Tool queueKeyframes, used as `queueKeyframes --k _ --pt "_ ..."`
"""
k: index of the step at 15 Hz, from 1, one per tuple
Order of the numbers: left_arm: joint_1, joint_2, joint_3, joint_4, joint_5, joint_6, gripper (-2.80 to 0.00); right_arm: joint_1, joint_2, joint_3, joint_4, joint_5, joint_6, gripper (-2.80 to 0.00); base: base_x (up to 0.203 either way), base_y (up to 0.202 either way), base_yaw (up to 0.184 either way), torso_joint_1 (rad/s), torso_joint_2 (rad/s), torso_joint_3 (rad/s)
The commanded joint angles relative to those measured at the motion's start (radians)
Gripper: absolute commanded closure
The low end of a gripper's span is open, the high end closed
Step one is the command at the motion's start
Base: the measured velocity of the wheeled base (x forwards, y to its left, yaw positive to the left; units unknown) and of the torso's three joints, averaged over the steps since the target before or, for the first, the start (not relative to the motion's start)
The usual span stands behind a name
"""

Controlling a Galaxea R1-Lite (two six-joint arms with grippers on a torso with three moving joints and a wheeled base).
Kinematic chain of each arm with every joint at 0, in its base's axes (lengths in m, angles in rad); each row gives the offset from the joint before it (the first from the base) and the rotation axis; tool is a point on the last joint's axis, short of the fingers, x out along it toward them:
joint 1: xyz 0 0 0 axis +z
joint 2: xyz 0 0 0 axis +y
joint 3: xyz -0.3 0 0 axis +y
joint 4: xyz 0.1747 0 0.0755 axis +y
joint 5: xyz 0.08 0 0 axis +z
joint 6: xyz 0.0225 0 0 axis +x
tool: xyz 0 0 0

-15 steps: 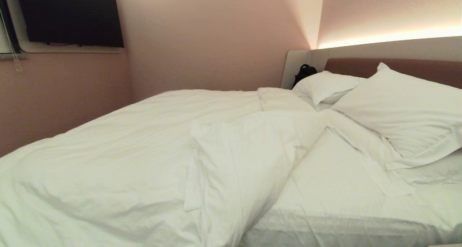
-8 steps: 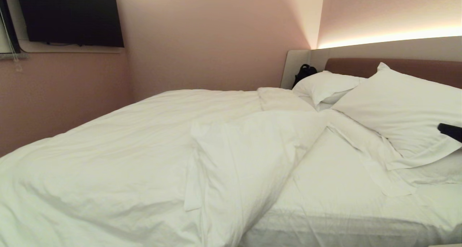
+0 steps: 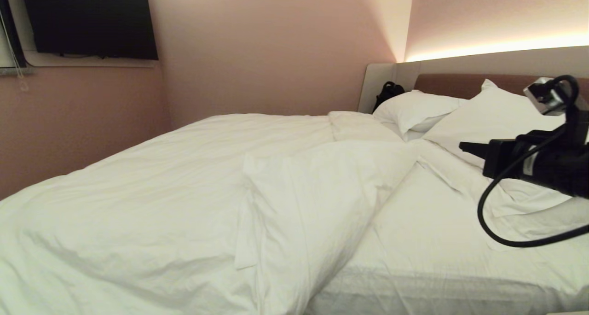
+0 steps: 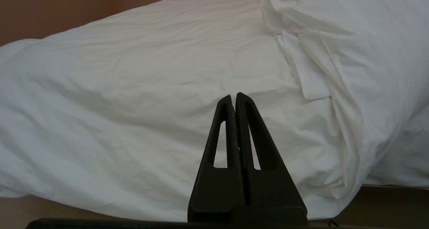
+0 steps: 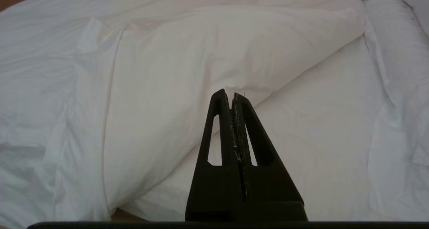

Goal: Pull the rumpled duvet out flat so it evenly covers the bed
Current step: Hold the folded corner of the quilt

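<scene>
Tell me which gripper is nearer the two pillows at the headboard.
Right. The right gripper is raised over the bed beside the pillows. The left gripper sits low at the duvet, outside the head view.

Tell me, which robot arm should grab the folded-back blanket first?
Probably the right. The right gripper is raised over the bed, shut and empty, pointing toward the duvet and its folded-back flap. The left gripper is shut too, sitting low beside the bed's edge, not over the fold.
</scene>
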Motion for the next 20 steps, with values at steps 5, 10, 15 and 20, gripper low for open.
queueKeyframes --k 5,10,15,20 --pt "0.000 0.000 0.000 0.000 0.000 0.000 0.00 0.089 0.304 -0.123 -0.025 -0.069 0.003 0.00 0.000 0.000 0.000 0.000 0.00 0.000" --pt "0.000 0.000 0.000 0.000 0.000 0.000 0.00 0.180 0.371 -0.148 -0.026 -0.119 -0.001 0.00 0.000 0.000 0.000 0.000 0.00 0.000" --pt "0.000 0.000 0.000 0.000 0.000 0.000 0.00 0.274 0.435 -0.138 -0.095 -0.162 -0.008 0.00 0.000 0.000 0.000 0.000 0.00 0.000" --pt "0.000 0.000 0.000 0.000 0.000 0.000 0.00 0.344 0.518 -0.123 -0.235 -0.229 -0.075 0.00 0.000 0.000 0.000 0.000 0.00 0.000"
